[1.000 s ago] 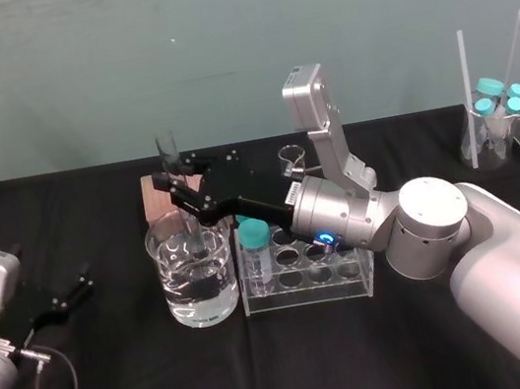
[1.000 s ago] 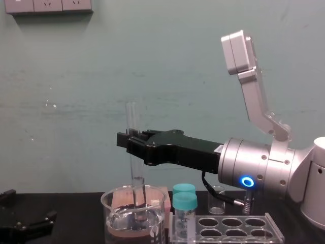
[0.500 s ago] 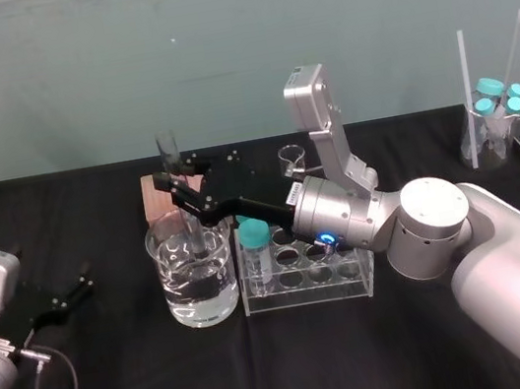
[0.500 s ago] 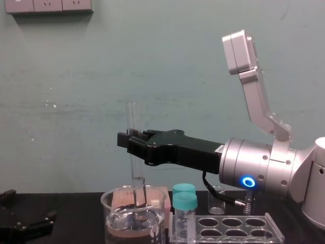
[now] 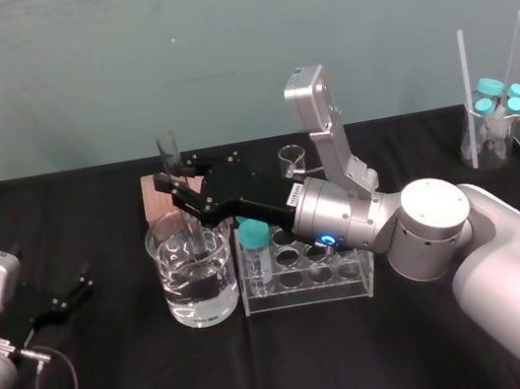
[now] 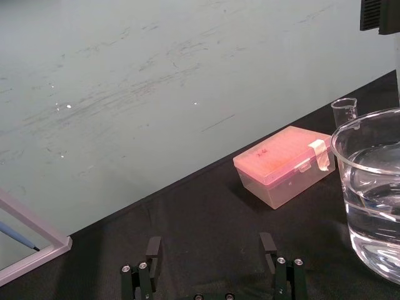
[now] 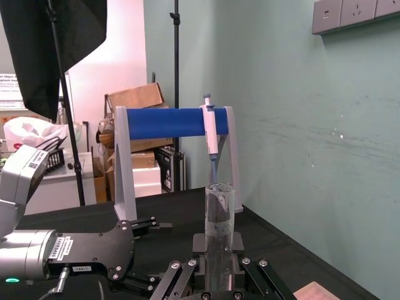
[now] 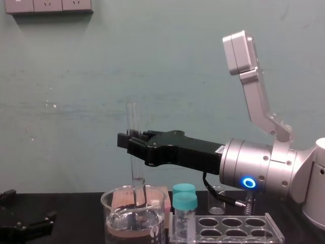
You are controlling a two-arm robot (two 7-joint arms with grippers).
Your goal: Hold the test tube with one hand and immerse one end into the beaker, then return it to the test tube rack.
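Clamped on the test tube about midway along its length, the right gripper held the glass upright, its two black fingers pressed against either side. The tube's open top stood above the fingers, and the rest ran straight down from them. Directly beneath the gripper sat the beaker, partly filled with clear water. The tube's rounded end hung inside it, below the rim and close to the water; whether it had broken the surface could not be told.

Back along the gripper's own arm, under its wrist, the test tube rack stood just beside the beaker, with a teal-capped vial upright in the hole nearest the fingers. Behind the gripper, toward the wall, lay a pink box, and a small beaker stood behind the wrist.

Well off to the gripper's left and lower, near the tabletop, the left gripper sat idle with its fingers spread apart, holding nothing.
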